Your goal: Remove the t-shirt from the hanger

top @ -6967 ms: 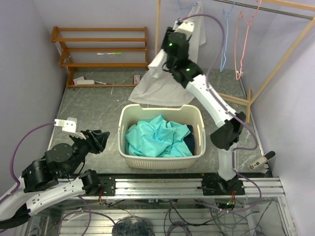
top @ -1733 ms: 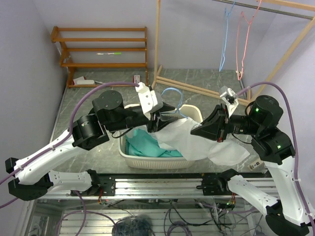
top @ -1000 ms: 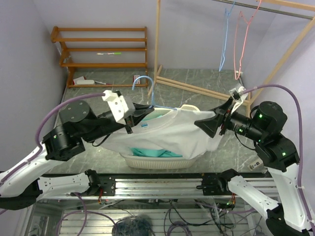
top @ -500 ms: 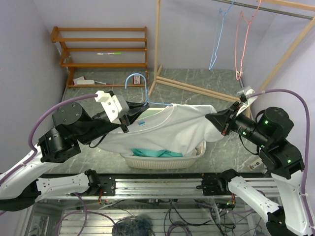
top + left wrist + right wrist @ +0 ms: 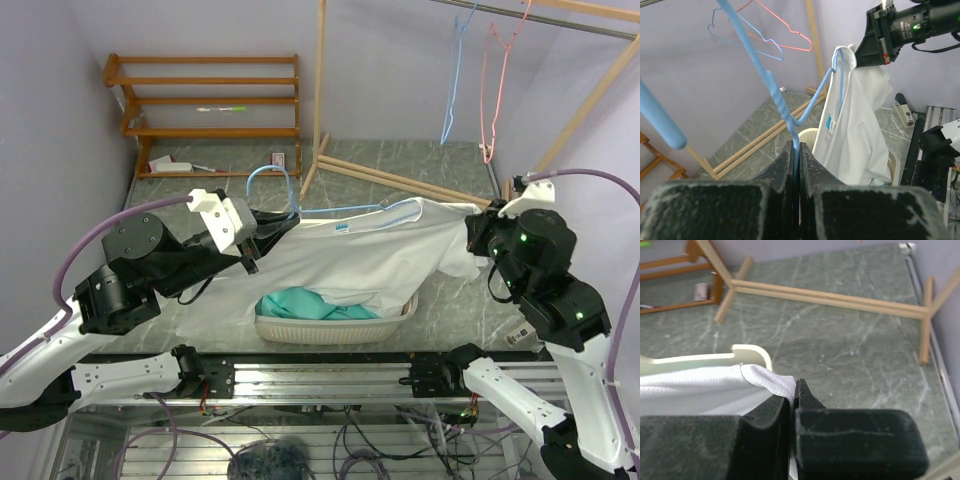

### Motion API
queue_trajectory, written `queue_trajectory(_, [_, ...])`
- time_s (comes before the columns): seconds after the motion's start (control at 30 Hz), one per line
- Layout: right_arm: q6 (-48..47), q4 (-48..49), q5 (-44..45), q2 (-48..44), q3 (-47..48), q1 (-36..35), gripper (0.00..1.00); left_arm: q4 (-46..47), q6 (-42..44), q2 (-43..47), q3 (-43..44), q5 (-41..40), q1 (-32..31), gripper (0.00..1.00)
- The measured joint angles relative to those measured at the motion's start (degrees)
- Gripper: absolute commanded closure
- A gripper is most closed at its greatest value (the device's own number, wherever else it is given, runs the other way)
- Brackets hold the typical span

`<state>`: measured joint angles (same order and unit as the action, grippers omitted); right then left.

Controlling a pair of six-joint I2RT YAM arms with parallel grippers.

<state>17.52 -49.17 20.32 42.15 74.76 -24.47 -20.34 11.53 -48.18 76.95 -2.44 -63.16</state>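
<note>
Two arms are seen, each with one gripper. The left gripper (image 5: pixel 796 150) is pressed together on the wire of a blue hanger (image 5: pixel 777 92), just below its hook. The right gripper (image 5: pixel 792 390) is pinched on a fold of the one white t-shirt (image 5: pixel 370 262). The t-shirt is held stretched in the air between the two grippers, above the basket (image 5: pixel 330 328). Its far end is hooked over the tip of the hanger, beside the right gripper.

One basket is counted, cream and slotted, with teal cloth (image 5: pixel 300 302) lying inside. Three hangers are counted: the gripped one, plus a spare blue hanger (image 5: pixel 456 70) and a pink hanger (image 5: pixel 489 100), both hung from the rail (image 5: pixel 560 22) at the back right. One wooden shelf (image 5: pixel 200 95) of three tiers is set at the back left, with a marker (image 5: pixel 222 108) laid on its middle tier.

The table (image 5: pixel 200 205) is topped in dark green marbled stone. Pale wooden posts (image 5: pixel 320 80) are stood on it, braced by bars along the surface. The space is closed in by plain lilac walls (image 5: pixel 60 120).
</note>
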Motion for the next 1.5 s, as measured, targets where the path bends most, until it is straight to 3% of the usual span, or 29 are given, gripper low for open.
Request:
queue_trajectory(0.33, [2.8, -2.6, 5.8, 3.4, -3.0, -0.1, 1.0, 0.0, -0.2, 1.8, -1.1, -1.1, 0.0, 0.93])
queue_trajectory(0.43, [1.7, -1.0, -0.6, 2.8, -3.9, 0.0, 1.0, 0.2, -0.4, 2.4, -1.5, -1.3, 0.0, 0.93])
queue_trajectory(0.57, [-0.1, 2.8, -18.0, 2.0, -5.5, 0.0, 0.98, 1.7, -0.7, 1.8, -1.9, -1.4, 0.0, 0.93])
queue_trajectory(0.63, [-0.5, 4.9, -26.8, 2.4, -5.9, 0.0, 0.84, 3.5, -1.1, 1.4, -2.5, -1.4, 0.0, 0.93])
queue_trajectory(0.7, [-0.6, 6.3, -32.2, 3.1, -6.0, 0.0, 0.51, 5.2, -1.4, 0.6, -3.1, -1.4, 0.0, 0.93])
queue_trajectory(0.77, [-0.8, 7.0, -35.9, 4.2, -6.1, 0.0, 0.38, 6.9, -1.5, -0.7, -3.6, -1.4, 0.0, 0.93])
queue_trajectory(1.03, [-2.6, 2.2, -36.1, 4.5, -4.8, 0.2, 0.34, 10.1, -1.5, -5.6, -3.6, -3.3, 0.0, 0.93])
queue_trajectory(1.3, [-5.6, -4.0, -33.8, -1.4, 10.0, 0.1, 0.38, 10.8, -1.5, -4.0, -5.0, -3.9, 0.0, 0.93])
queue_trajectory(1.5, [-6.4, -1.6, -45.6, -3.9, 15.7, 0.1, 0.36, 8.5, -1.5, -4.3, -5.0, 1.6, 0.0, 0.93])
